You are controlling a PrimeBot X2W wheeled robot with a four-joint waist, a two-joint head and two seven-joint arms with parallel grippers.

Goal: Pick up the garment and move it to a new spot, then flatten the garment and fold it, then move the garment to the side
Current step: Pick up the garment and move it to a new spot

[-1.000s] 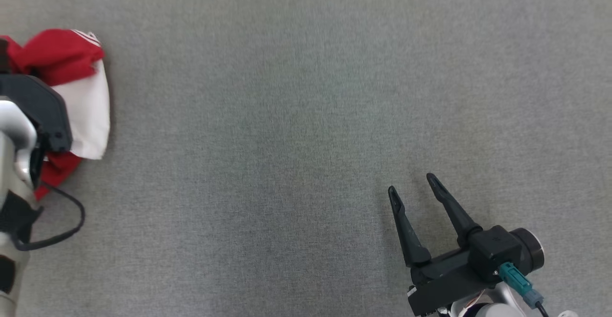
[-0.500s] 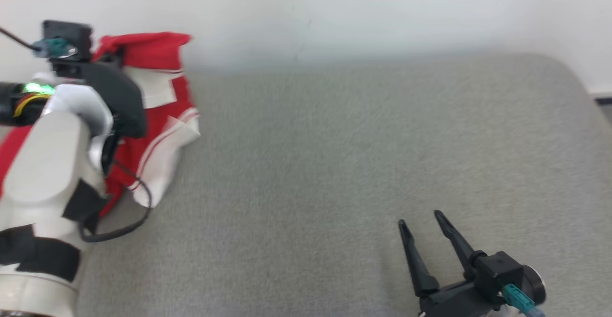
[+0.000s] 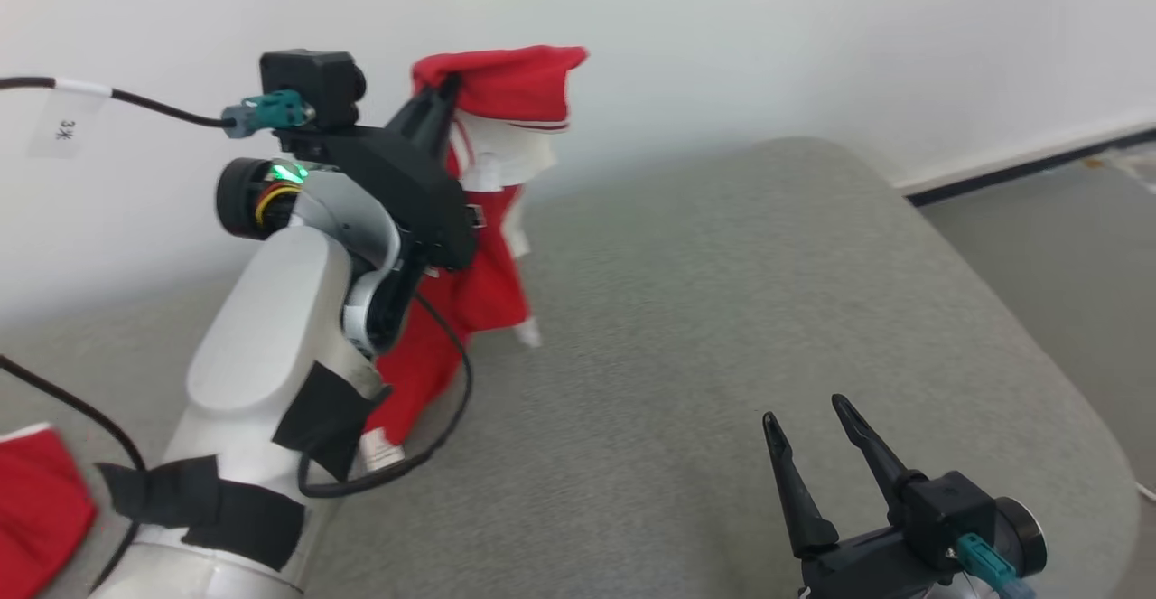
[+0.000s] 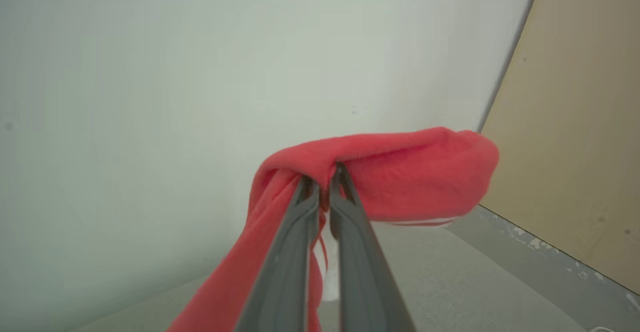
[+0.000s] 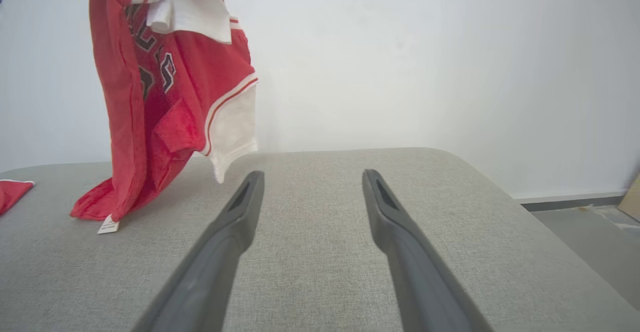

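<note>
At the cushion's [image 3: 722, 310] near left edge lay a scrap of red cloth [image 3: 36, 500], apart from everything else. Just right of it the left arm [image 3: 271, 382] rose from the near edge, a black cable [image 3: 456, 400] looping off it. The left gripper [image 3: 445, 88] was raised over the cushion's far left part, against the wall [image 3: 813, 30], its fingers pinched tight on a fold of the garment [image 3: 492, 84]. The red and white garment draped over the fingertips and hung down, its lower end and white tag [image 3: 379, 450] touching the cushion. Well to the right, at the near edge, the right gripper [image 3: 808, 418] hovered with its fingers spread apart, holding nothing. Beyond the cushion's right edge was grey floor [image 3: 1066, 229].
</note>
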